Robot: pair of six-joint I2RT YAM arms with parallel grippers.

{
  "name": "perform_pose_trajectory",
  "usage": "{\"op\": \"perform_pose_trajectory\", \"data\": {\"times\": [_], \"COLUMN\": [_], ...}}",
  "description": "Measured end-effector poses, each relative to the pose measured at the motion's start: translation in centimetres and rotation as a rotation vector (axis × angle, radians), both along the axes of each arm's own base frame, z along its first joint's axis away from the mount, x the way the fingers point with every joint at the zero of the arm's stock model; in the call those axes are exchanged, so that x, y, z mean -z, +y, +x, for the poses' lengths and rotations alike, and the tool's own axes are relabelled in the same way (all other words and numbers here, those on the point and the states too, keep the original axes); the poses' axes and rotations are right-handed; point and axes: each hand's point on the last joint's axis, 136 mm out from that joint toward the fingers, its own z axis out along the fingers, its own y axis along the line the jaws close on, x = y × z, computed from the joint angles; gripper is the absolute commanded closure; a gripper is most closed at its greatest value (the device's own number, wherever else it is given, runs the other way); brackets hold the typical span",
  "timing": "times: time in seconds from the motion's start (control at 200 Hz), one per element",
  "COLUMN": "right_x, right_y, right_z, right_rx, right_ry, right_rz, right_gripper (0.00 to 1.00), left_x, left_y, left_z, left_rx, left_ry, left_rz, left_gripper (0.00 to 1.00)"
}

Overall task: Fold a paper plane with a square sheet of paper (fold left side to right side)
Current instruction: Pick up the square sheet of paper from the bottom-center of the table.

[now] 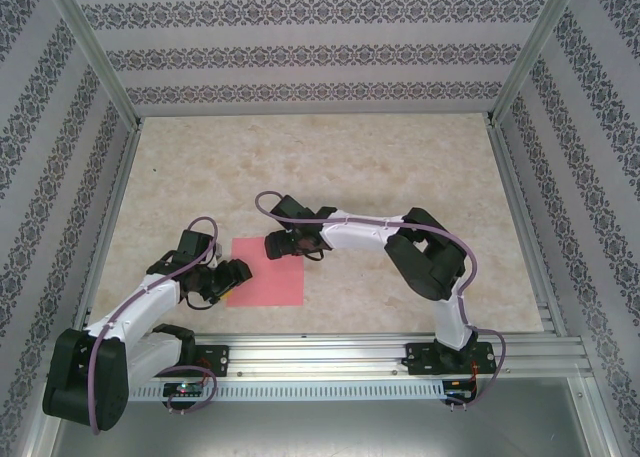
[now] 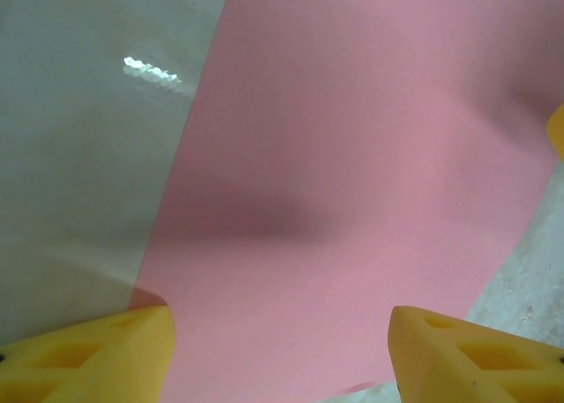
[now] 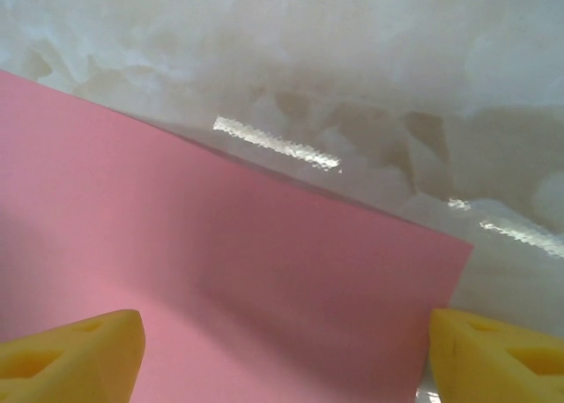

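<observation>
The square sheet of paper (image 1: 275, 277), salmon pink, lies flat and unfolded on the marbled table, near the front edge. It has no paper plane shape. My left gripper (image 1: 232, 277) hovers over the sheet's left part. In the left wrist view its yellow fingers (image 2: 97, 354) stand wide apart over the pink sheet (image 2: 352, 156), and the left gripper (image 2: 282, 337) holds nothing. My right gripper (image 1: 278, 244) is over the sheet's far edge. In the right wrist view the right gripper (image 3: 286, 337) is open above the sheet (image 3: 220, 262), close to one of its corners.
The table top (image 1: 330, 167) stretches bare behind and to the right of the sheet. Patterned walls (image 1: 310, 57) and aluminium posts enclose it. A metal rail (image 1: 350, 349) carrying both arm bases runs along the near edge.
</observation>
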Motion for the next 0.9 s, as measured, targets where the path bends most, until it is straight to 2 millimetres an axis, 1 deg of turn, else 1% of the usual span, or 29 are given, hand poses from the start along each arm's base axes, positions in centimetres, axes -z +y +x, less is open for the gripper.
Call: {"op": "perform_pose_trajectory", "data": {"times": [0.11,0.21,0.285,0.4,0.455,0.51,0.61,0.694,0.804,0.899], "right_x": [-0.2,-0.3,-0.4,-0.5,-0.6,-0.7,-0.9,-0.6,0.3,0.0], "right_y": [0.9,2.1,3.0,4.3,4.4,4.6,5.2,5.3,4.7,4.3], "right_z": [-0.5,-1.5,-2.4,-4.2,-4.4,-4.6,-4.8,-5.0,-5.3,-4.9], "right_rx": [-0.014,-0.041,-0.069,-0.11,-0.113,-0.117,-0.123,-0.126,-0.112,-0.096], "right_ry": [0.018,0.043,0.064,0.116,0.123,0.14,0.157,0.18,0.221,0.232], "right_rz": [0.028,0.062,0.09,0.132,0.136,0.153,0.195,0.232,0.264,0.303], "right_gripper": [0.19,0.2,0.23,0.32,0.36,0.44,0.55,0.6,0.64,0.68], "left_x": [0.0,-0.1,-0.1,-0.1,0.0,-0.1,-0.2,-0.3,-0.6,-1.1], "left_y": [-0.1,-0.3,-0.3,-0.3,-0.4,-0.4,-0.5,-0.5,-0.5,-0.5], "left_z": [0.1,0.2,0.2,0.3,0.2,0.3,0.4,0.4,0.6,1.0], "left_rx": [0.002,0.008,0.009,0.009,0.013,0.014,0.01,0.008,0.005,0.004], "left_ry": [-0.005,-0.012,-0.014,-0.016,-0.016,-0.023,-0.025,-0.031,-0.042,-0.06], "left_rz": [-0.005,-0.007,-0.009,-0.01,-0.01,-0.012,-0.014,-0.016,-0.017,-0.021], "left_gripper": [0.33,0.33,0.33,0.33,0.33,0.33,0.33,0.33,0.32,0.31]}}
